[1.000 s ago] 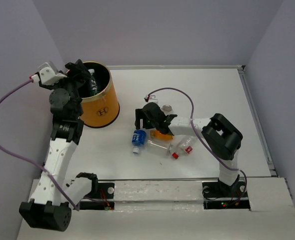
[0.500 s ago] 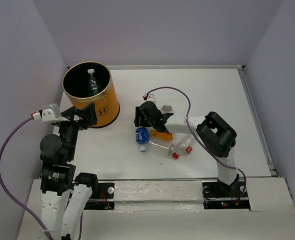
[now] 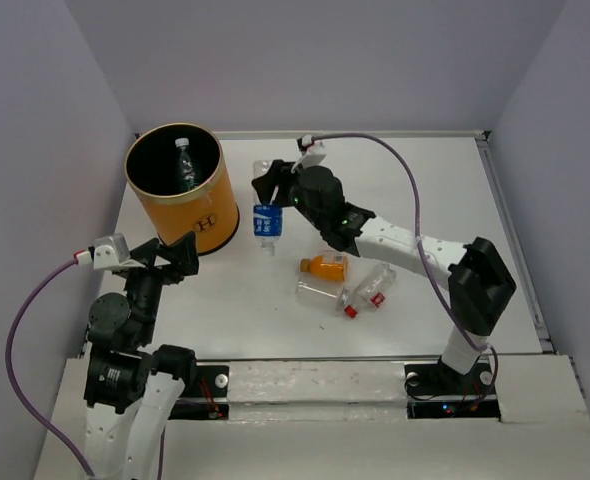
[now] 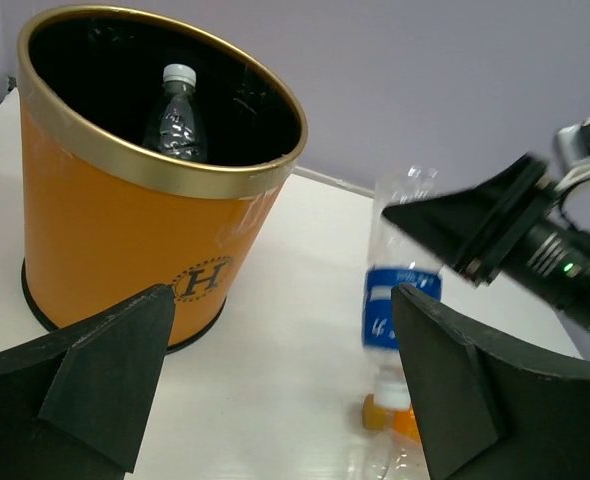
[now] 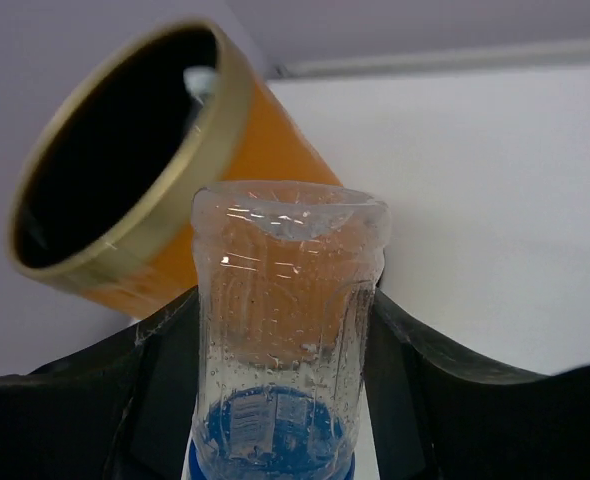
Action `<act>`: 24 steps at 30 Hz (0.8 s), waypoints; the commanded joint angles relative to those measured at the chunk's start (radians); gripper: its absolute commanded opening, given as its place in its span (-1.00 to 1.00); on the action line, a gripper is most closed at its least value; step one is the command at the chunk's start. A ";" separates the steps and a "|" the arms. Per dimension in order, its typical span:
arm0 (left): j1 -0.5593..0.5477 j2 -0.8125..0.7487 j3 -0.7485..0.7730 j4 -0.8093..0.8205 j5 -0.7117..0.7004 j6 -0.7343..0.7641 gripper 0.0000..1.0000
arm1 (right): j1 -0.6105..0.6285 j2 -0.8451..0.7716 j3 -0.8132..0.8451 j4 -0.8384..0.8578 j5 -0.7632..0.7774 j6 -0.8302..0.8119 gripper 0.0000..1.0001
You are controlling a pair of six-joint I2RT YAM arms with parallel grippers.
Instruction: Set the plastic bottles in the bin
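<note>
The orange bin (image 3: 203, 215) with a gold rim stands at the far left, and one clear bottle (image 3: 185, 165) lies inside it. My right gripper (image 3: 271, 192) is shut on a blue-labelled plastic bottle (image 3: 266, 218), which hangs cap down above the table just right of the bin. From the right wrist, this bottle (image 5: 283, 320) sits between both fingers (image 5: 160, 360), with the bin (image 5: 275, 150) behind it. An orange-filled bottle (image 3: 325, 266), a clear one (image 3: 318, 292) and a red-white one (image 3: 372, 291) lie mid-table. My left gripper (image 3: 173, 254) is open and empty, near the bin's front.
In the left wrist view the bin (image 4: 105, 220) fills the left and the held bottle (image 4: 399, 290) hangs to the right, over the orange-filled bottle (image 4: 383, 412). The grey walls close in on the left, back and right.
My right gripper shut on the blue-labelled bottle and lifted it from the table toward the bin. My left arm drew back from the bin's rim to the near left.
</note>
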 commanded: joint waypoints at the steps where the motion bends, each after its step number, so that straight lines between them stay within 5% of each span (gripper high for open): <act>1: -0.019 -0.035 0.014 0.015 -0.062 -0.019 0.98 | 0.036 0.014 0.239 0.196 -0.003 -0.165 0.05; 7: -0.051 -0.049 0.023 -0.015 -0.135 -0.044 0.98 | 0.036 0.207 0.588 0.267 -0.032 -0.364 0.05; 15: -0.092 -0.026 0.012 -0.032 -0.217 -0.065 0.98 | 0.045 0.702 1.325 0.342 -0.132 -0.499 0.03; 24: -0.106 0.001 0.009 -0.023 -0.195 -0.057 0.98 | 0.045 0.798 1.299 0.417 -0.224 -0.466 0.04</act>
